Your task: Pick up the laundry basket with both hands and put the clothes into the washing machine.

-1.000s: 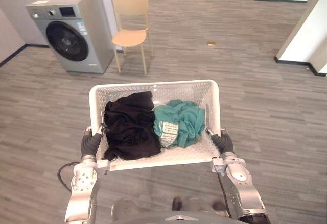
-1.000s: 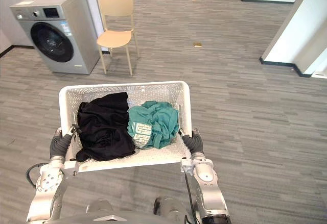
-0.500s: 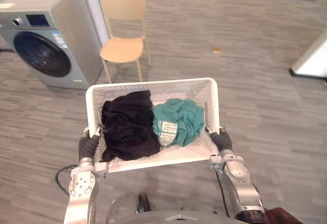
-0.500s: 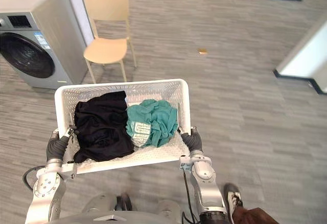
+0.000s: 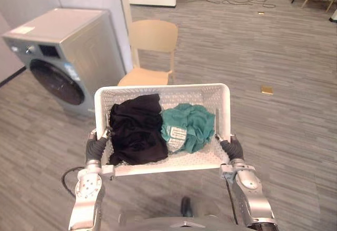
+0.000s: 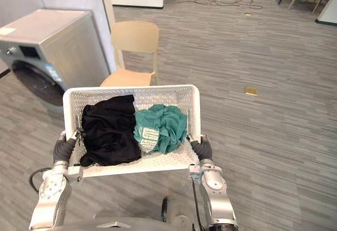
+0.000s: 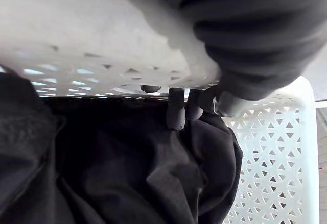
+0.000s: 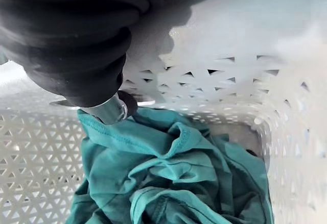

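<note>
A white perforated laundry basket [image 5: 163,88] hangs in front of me above the floor, carried level. Inside lie a black garment [image 5: 134,131] on the left and a teal garment [image 5: 189,127] on the right. My left hand [image 5: 95,148] grips the basket's left rim, its fingers [image 7: 176,113] curled over the edge above the black garment [image 7: 102,173]. At the right rim my right hand [image 5: 233,149] holds on, with the teal garment [image 8: 168,183] just past it. The grey washing machine [image 5: 63,57] stands ahead to the left with its round door closed.
A tan chair [image 5: 151,44] stands right of the washer, just beyond the basket's far rim. A white pillar [image 5: 124,10] rises behind it. A small tan object [image 5: 267,89] lies on the grey plank floor to the right. More chairs and cables sit far back.
The whole view has shifted: the washer and chair now appear closer and larger ahead on the left. Both hands keep the same hold on the basket, and the clothes lie as before.
</note>
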Controlling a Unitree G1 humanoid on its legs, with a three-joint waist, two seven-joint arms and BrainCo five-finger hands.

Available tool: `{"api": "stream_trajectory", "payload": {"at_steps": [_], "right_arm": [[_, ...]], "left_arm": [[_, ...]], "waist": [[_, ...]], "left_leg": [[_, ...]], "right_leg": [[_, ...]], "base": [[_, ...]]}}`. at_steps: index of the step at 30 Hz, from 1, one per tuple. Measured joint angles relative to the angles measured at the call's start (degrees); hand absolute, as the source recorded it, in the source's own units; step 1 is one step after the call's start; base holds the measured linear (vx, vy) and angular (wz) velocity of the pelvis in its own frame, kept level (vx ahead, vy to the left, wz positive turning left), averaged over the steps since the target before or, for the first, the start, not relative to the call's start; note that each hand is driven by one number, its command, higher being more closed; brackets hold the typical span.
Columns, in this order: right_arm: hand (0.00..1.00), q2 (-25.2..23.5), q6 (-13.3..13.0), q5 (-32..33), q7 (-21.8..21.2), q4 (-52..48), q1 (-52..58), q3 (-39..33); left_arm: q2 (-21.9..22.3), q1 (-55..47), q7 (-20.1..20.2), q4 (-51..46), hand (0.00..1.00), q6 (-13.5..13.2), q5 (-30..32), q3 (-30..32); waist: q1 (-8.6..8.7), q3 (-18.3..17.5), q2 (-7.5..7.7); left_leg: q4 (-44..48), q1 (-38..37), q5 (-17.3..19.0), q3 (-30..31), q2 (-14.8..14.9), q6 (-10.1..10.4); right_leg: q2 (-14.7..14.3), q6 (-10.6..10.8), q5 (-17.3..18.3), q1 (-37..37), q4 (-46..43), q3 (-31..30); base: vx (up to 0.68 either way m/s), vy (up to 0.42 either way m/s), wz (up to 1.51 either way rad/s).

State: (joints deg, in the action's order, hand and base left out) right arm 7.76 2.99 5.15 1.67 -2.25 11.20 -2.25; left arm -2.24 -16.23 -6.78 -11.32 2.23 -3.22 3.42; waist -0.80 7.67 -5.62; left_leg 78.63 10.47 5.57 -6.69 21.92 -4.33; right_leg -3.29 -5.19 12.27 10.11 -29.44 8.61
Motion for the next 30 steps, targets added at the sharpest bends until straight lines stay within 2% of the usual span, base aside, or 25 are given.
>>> {"api": "stream_trajectory", "payload": {"at_steps": [1, 2, 3, 4, 5, 7, 9, 10, 11, 12, 13, 14, 15, 16, 18, 19, 20, 21, 22, 23, 24, 25, 27, 28, 30], "right_arm": [[1.00, 0.08, 0.03, -0.05, 0.13, -1.39, 0.42, 0.04], [1.00, 0.18, 0.02, -0.04, 0.10, -1.50, 0.42, 0.04], [1.00, 0.25, -0.01, -0.03, 0.10, -1.69, 0.13, -0.12], [1.00, 0.48, -0.02, -0.02, 0.07, -1.76, -0.17, -0.13], [1.00, 0.56, -0.01, -0.01, 0.07, -1.76, -0.26, -0.13], [1.00, 0.93, -0.02, -0.04, 0.06, -1.76, -0.13, -0.30], [1.00, 1.26, -0.06, -0.07, -0.14, -2.82, 1.70, -1.08], [1.00, 0.28, -0.16, -0.47, -0.22, -2.91, 2.71, -1.24], [1.00, -0.83, -0.29, -0.69, -0.26, -2.97, 4.00, -1.37], [1.00, -1.33, -0.28, -0.72, -0.26, -2.71, 4.30, -1.52], [1.00, -2.19, -0.28, -0.88, -0.33, -1.49, 4.22, -1.78], [1.00, -2.59, -0.27, -1.01, -0.32, -1.09, 4.06, -1.84], [1.00, -2.89, -0.28, -1.13, -0.43, -0.92, 4.01, -1.60], [1.00, -2.87, -0.33, -1.09, -0.56, -0.93, 3.97, -1.24], [1.00, -2.83, -0.51, -0.96, -1.19, -0.94, 3.73, -1.34], [1.00, -2.69, -0.61, -0.90, -1.55, -0.94, 3.69, -1.32], [1.00, -2.74, -0.67, -0.87, -1.62, -0.95, 3.76, -1.29], [1.00, -2.97, -0.84, -0.55, -1.65, -0.97, 4.21, -1.11], [1.00, -1.68, -0.73, -0.22, -1.48, 0.17, 4.08, -1.31], [1.00, -1.18, -0.28, -0.14, -1.46, 0.58, 3.79, -1.27], [1.00, -0.20, 0.04, 0.29, -1.45, 0.51, 3.39, -0.98], [1.00, -0.04, -0.02, 1.22, -1.57, 0.55, 4.00, -0.57], [1.00, -0.01, -0.09, 1.30, -1.81, 0.98, 3.39, -0.23], [1.00, 0.00, -0.23, 1.48, -1.94, 1.19, 2.96, -0.26], [1.00, -0.04, -0.53, 1.81, -2.28, 2.13, 2.85, -0.43]], "left_arm": [[0.21, 0.01, 0.00, 0.22, 1.00, -0.30, -0.25, 0.19], [0.35, 0.02, 0.00, 0.23, 1.00, -0.43, -0.42, 0.26], [0.47, 0.34, 0.04, 0.23, 1.00, -0.71, -0.45, 0.28], [0.73, 0.58, 0.11, 0.23, 1.00, -0.79, -0.46, 0.48], [0.84, 0.61, 0.13, 0.23, 1.00, -0.79, -0.46, 0.51], [1.39, 0.53, 0.12, 0.23, 1.00, -0.77, -0.44, 0.38], [1.77, 0.05, 0.13, 0.44, 1.00, -0.73, -0.42, -0.72], [1.29, -0.08, 0.15, 0.98, 1.00, -0.69, -0.40, -0.96], [0.07, -0.30, 0.28, 0.95, 1.00, -0.58, -0.38, -1.10], [-0.47, -0.29, 0.81, 0.90, 1.00, -0.52, -0.34, -1.22], [-1.19, -0.34, 1.15, 0.85, 1.00, -0.02, -0.34, -1.40], [-1.24, -0.35, 1.16, 0.85, 1.00, 0.12, -0.28, -1.30], [-1.28, -0.33, 1.16, 0.83, 1.00, 0.33, -0.05, -1.20], [-1.46, -0.29, 1.15, 0.77, 1.00, 0.33, -0.03, -0.94], [-1.65, 0.05, 1.15, 0.58, 1.00, 0.33, -0.05, -0.89], [-1.66, 0.08, 1.14, 0.55, 1.00, 0.32, -0.09, -0.81], [-1.77, 0.06, 1.14, 0.48, 1.00, 0.31, -0.09, -0.74], [-2.51, -0.02, 1.15, 0.07, 1.00, 0.31, -0.09, -0.77], [-0.87, 0.19, 1.20, 1.10, 1.00, 0.48, -0.08, -1.12], [-0.57, -0.02, 1.28, 1.08, 1.00, 0.58, 0.00, -1.13], [-0.50, -0.55, 1.29, 1.03, 1.00, 0.68, -0.02, -1.28], [-0.50, -1.26, 1.28, 0.72, 1.00, 0.67, -0.09, -1.15], [-0.47, -1.37, 1.21, 0.52, 1.00, 0.64, -0.12, -0.92], [-0.43, -1.41, 1.21, -0.30, 1.00, 0.61, -0.15, -0.63], [-0.46, -1.67, 1.37, -0.98, 1.00, 0.61, -0.14, -0.70]], "waist": [[-0.28, 0.54, 1.21], [-0.56, 0.58, 1.95], [-1.03, 0.30, 1.96], [-1.14, 0.47, 2.21], [-1.14, 0.37, 2.04], [-1.42, 0.31, 2.02], [-1.52, 0.12, 1.93], [-2.09, -0.01, 3.06], [-1.05, -0.38, 5.72], [-0.35, -0.38, 6.76], [1.05, -0.48, 7.57], [1.32, -0.41, 7.52], [1.33, -0.09, 6.91], [1.47, 0.05, 5.78], [1.51, 0.27, 4.60], [1.71, 0.08, 4.02], [1.70, -0.20, 4.34], [1.72, -0.59, 6.29], [1.87, -0.14, 4.28], [1.77, -0.17, 3.75], [0.84, 0.01, 3.50], [-0.72, -0.06, 4.08], [-1.76, -0.14, 4.63], [-1.63, -0.18, 4.56], [-1.44, -0.34, 4.28]], "left_leg": [[-4.91, 4.09, 4.59, -2.66, -3.13, 0.50], [-9.09, 5.49, 5.97, -3.44, -4.54, 1.28], [-20.60, 7.10, 8.00, -4.63, -7.11, 3.18], [-33.21, 8.26, 8.55, -5.37, -8.97, 4.64], [-39.52, 8.56, 8.14, -5.51, -10.00, 5.47], [-53.45, 7.65, 4.57, -5.73, -13.26, 7.45], [-55.83, 5.73, -0.49, -5.45, -16.57, 3.46], [-53.22, 3.85, -0.68, -6.23, -18.52, 2.10], [-52.49, 1.11, 2.97, -6.80, -21.05, 1.42], [-52.55, -0.27, 4.56, -6.76, -22.29, 0.67], [-53.04, -2.82, 6.03, -6.17, -23.29, 0.22], [-53.29, -4.17, 6.87, -5.85, -23.46, 0.05], [-54.98, -7.17, 7.44, -5.21, -23.34, 0.00], [-57.23, -9.94, 7.43, -3.88, -22.68, 0.01], [-60.33, -13.54, 7.51, -1.99, -21.89, 0.68], [-60.93, -14.89, 8.42, -0.98, -21.13, 2.62], [-60.46, -15.16, 9.24, -0.97, -21.02, 3.96], [-57.19, -15.20, 11.53, -0.92, -21.92, 6.53], [-48.20, -13.18, 14.48, -0.08, -20.12, 7.07], [-42.96, -11.07, 14.02, -0.25, -18.93, 7.26], [-32.29, -6.06, 12.52, -0.71, -16.65, 7.11], [-28.96, -2.46, 13.72, -1.08, -14.64, 6.06], [-35.93, -0.10, 14.43, 1.02, -13.33, 6.29], [-43.57, 0.64, 14.00, 3.49, -13.10, 7.44], [-50.91, -0.19, 11.51, 5.33, -12.23, 9.72]], "right_leg": [[0.04, -0.18, 1.31, -5.80, 4.26, -1.69], [0.15, 0.12, 1.20, -7.20, 5.79, -2.18], [0.29, 0.62, 1.12, -9.76, 8.50, -3.04], [0.30, 1.08, 1.39, -12.22, 10.64, -3.42], [0.36, 1.48, 1.63, -13.24, 11.67, -3.68], [1.34, 4.31, 3.55, -16.18, 12.75, -4.69], [3.14, 7.92, 8.39, -17.68, 5.31, -5.12], [5.99, 9.92, 9.28, -13.87, -8.46, -5.24], [10.40, 11.14, 3.56, -7.53, -23.63, -4.86], [12.22, 11.06, -1.94, -5.01, -29.55, -4.76], [14.78, 9.70, -9.50, -0.83, -38.11, -4.59], [15.46, 8.03, -7.97, 1.13, -40.87, -4.08], [16.38, 6.41, -4.15, 3.72, -41.43, -1.65], [16.79, 6.06, -0.78, 5.42, -37.02, 2.11], [15.64, 6.39, 1.80, 7.37, -26.85, 6.95], [13.39, 6.48, 1.81, 7.85, -16.76, 8.26], [12.06, 6.25, 0.87, 7.54, -10.26, 8.29], [11.48, 4.82, -6.68, 5.60, 2.71, 9.03], [11.18, 2.66, -7.64, 3.86, 2.38, 10.87], [10.54, 2.28, -6.62, 2.89, 2.85, 10.70], [9.85, 2.26, -4.77, 1.03, 3.59, 10.43], [9.50, 2.26, -3.58, -1.43, 4.76, 9.86], [9.46, 2.30, -3.44, -2.80, 6.40, 9.07], [9.49, 2.32, -3.45, -2.86, 6.77, 9.05], [9.52, 2.41, -3.42, -2.85, 6.18, 9.02]], "base": [[0.62, -0.172, -0.23], [0.59, -0.127, -0.38], [0.71, -0.082, -0.37], [0.72, -0.055, -0.34], [0.61, -0.003, -0.28], [0.43, 0.057, -0.39], [0.70, 0.193, -0.61], [0.77, 0.237, -0.45], [0.66, 0.188, -0.23], [0.64, 0.118, 0.28], [0.64, 0.083, 0.32], [0.63, 0.076, 0.24], [0.60, 0.075, 0.15], [0.58, 0.052, 0.14], [0.67, -0.004, 0.34], [0.53, -0.057, 0.45], [0.43, -0.067, 0.56], [0.53, -0.116, 0.62], [0.52, -0.097, 0.56], [0.57, -0.099, 0.33], [0.39, -0.038, -0.08], [0.37, -0.056, -0.22], [0.37, -0.045, -0.36], [0.37, 0.008, -0.28], [0.26, 0.115, -0.21]]}}
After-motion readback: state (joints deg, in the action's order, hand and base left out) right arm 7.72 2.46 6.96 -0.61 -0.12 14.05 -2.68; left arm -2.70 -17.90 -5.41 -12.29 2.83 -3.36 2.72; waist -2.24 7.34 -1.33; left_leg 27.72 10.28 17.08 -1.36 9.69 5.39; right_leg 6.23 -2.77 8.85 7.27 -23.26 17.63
